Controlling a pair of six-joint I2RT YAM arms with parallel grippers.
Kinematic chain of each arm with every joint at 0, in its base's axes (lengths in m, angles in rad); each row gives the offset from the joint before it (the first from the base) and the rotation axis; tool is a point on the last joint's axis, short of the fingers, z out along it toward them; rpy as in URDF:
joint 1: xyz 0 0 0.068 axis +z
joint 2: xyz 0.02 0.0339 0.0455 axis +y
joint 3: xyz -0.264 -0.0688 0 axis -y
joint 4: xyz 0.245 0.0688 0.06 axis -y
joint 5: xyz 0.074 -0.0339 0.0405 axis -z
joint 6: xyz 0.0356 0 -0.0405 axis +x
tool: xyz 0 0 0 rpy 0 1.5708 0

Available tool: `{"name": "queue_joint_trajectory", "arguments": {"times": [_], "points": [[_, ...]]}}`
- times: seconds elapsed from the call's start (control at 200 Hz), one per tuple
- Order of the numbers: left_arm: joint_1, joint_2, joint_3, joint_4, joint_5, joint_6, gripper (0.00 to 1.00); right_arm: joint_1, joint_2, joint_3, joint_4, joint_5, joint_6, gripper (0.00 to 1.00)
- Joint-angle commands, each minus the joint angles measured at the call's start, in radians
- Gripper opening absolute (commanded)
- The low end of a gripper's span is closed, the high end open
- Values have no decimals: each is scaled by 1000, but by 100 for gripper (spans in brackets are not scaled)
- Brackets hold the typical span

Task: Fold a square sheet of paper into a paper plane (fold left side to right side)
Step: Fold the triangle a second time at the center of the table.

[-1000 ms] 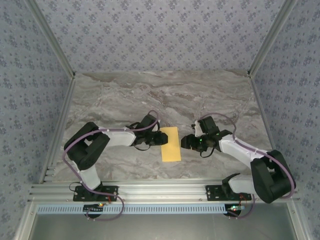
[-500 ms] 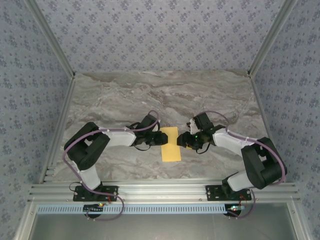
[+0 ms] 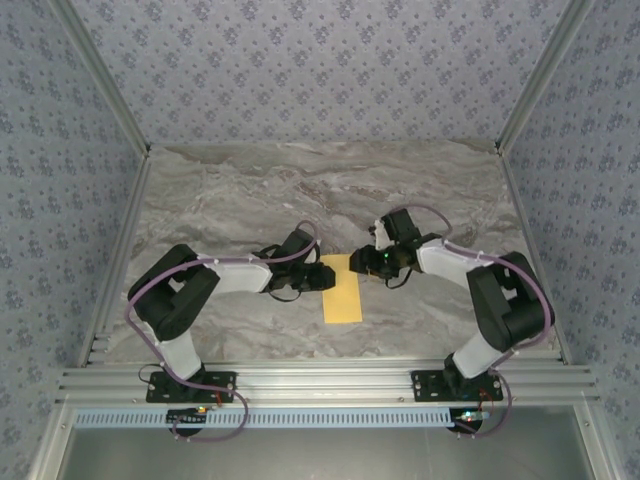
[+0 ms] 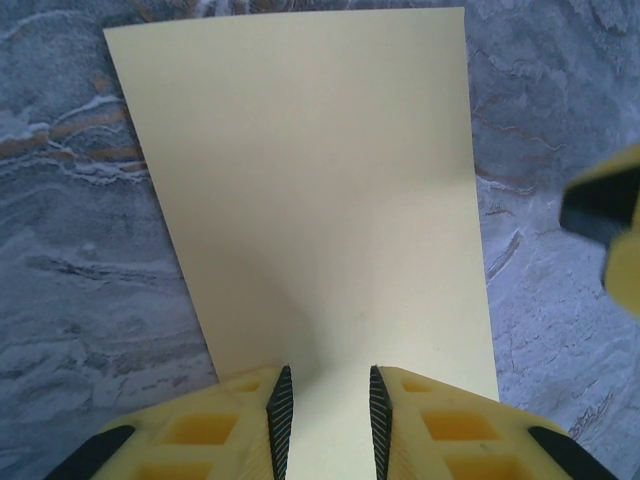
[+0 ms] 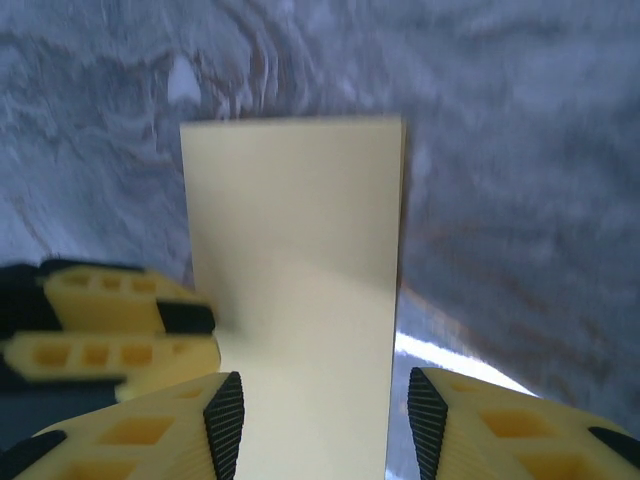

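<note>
The square sheet of paper (image 3: 343, 288) lies flat on the marble table, folded into a tall yellow rectangle. My left gripper (image 3: 325, 276) rests at its left edge; in the left wrist view the paper (image 4: 320, 200) runs under the left gripper (image 4: 325, 400), whose jaws stand a narrow gap apart. My right gripper (image 3: 362, 264) hovers at the paper's far right corner. In the right wrist view, the right gripper (image 5: 325, 415) is open and straddles the right edge of the paper (image 5: 295, 250). The left gripper's fingers (image 5: 110, 330) show at that view's left.
The marble table (image 3: 250, 200) stretches bare behind the paper. Metal frame rails (image 3: 310, 385) line the near edge by the arm bases. A fingertip of the right gripper (image 4: 610, 215) shows beside the paper in the left wrist view.
The right gripper has swung left and slightly away from the bases, from beside the paper to over its far right corner. The left gripper has stayed at the left edge, jaws narrowing slightly.
</note>
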Motion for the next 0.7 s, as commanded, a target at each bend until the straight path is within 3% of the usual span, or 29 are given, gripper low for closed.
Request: {"name": "queue_joint_trajectory", "arguments": {"times": [0.0,0.31,0.695], "points": [[-10,-27,-11,-22,-14,6,28,-13,71,60,59,-12,-35,51],[-11,-25,-18,-16,-14,5,28,-12,199,154,50,26,-38,52],[-10,-26,-25,-3,-14,2,27,19,209,147,42,-8,3,51]]}}
